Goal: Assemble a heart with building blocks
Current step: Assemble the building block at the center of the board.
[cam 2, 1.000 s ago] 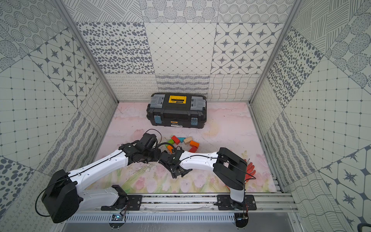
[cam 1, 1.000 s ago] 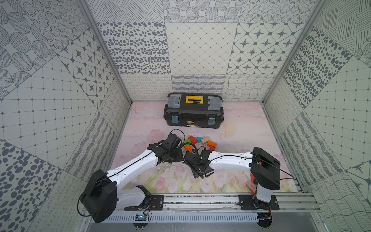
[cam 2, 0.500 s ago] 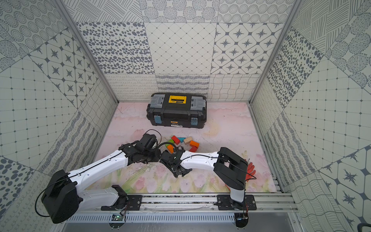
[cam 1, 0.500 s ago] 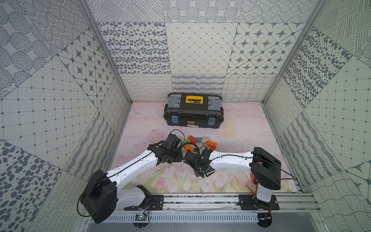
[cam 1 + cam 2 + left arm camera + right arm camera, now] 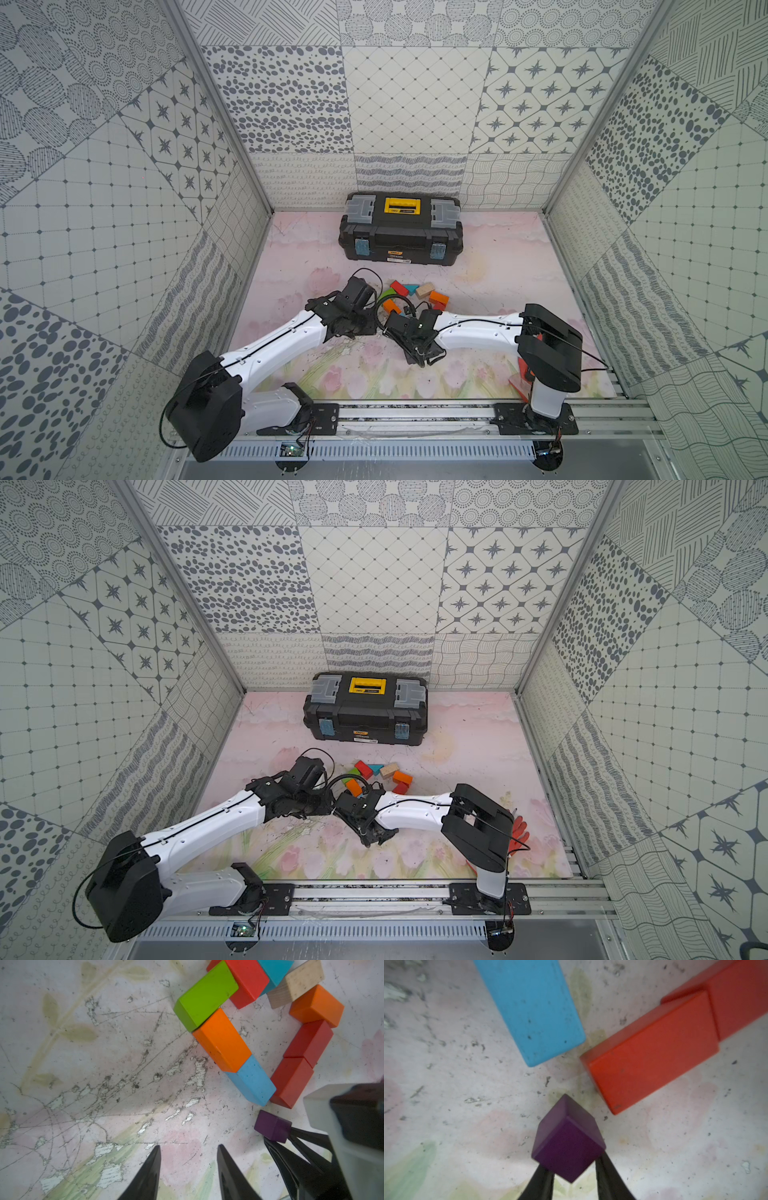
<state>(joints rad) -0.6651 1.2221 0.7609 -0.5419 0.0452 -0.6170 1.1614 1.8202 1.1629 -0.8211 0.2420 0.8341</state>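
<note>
While your right gripper (image 5: 572, 1169) pinched the purple cube (image 5: 566, 1138), seemingly cornerwise, you needed to seat it squarely between the light blue brick (image 5: 533, 1012) and red brick (image 5: 652, 1053); your left gripper (image 5: 188, 1153) hung half-open, empty.

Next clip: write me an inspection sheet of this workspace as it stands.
Surface: floral mat, scuffed and scratched.
Job's things: blocks set end to end as a heart, open at its point between the light blue brick and a red brick; the purple cube is just off that gap.
Clutter: toolbox at the back; glove behind the right arm.
Grippers: left gripper open and empty; right gripper shut on the purple cube.
Cables: black loops at both wrists, close to the blocks.
Surroundings: patterned walls; rail in front.
</note>
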